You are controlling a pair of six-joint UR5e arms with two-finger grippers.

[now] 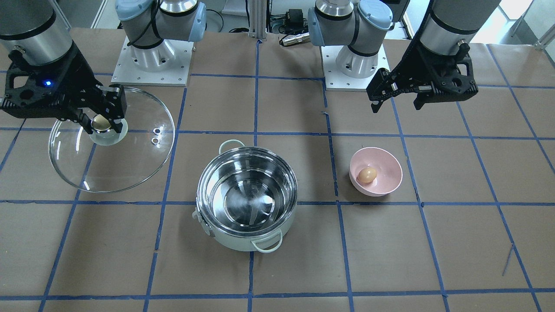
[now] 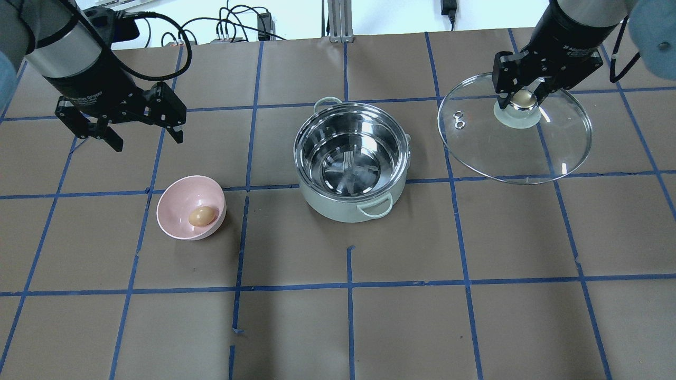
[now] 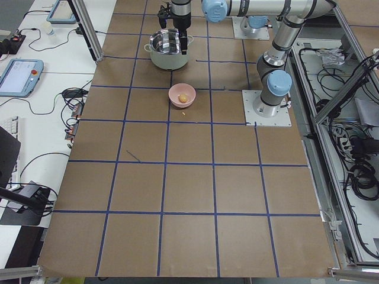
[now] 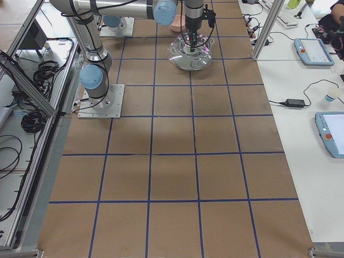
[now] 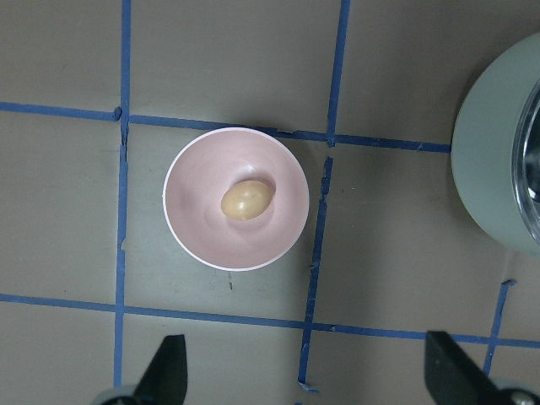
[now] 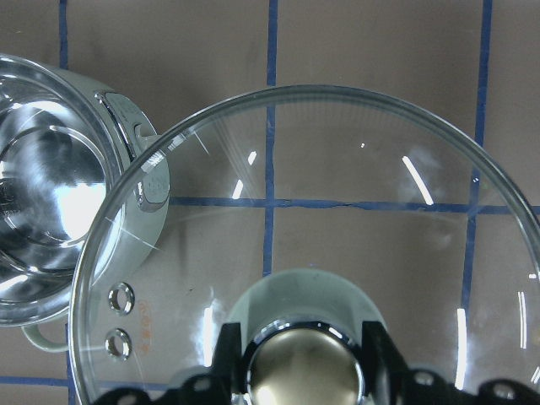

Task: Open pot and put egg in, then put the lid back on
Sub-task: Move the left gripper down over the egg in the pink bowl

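The right hand (image 2: 522, 97) is clenched on the knob (image 1: 101, 122) of the lid (image 2: 507, 153). The lid is off the pot (image 2: 338, 211) and well to that vessel's right, and its rim is held clear of the surface (image 2: 475, 316). The pot stands uncovered at centre, and the egg (image 2: 202, 216) lies in the pink bowl (image 2: 177, 203) to the pot's left. The left hand (image 2: 146, 140) hangs raised near the bowl, fingers spread, touching neither bowl nor egg.

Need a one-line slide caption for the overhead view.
Right gripper holds the glass lid beside the open pot; left gripper hovers open near the egg in the pink bowl.
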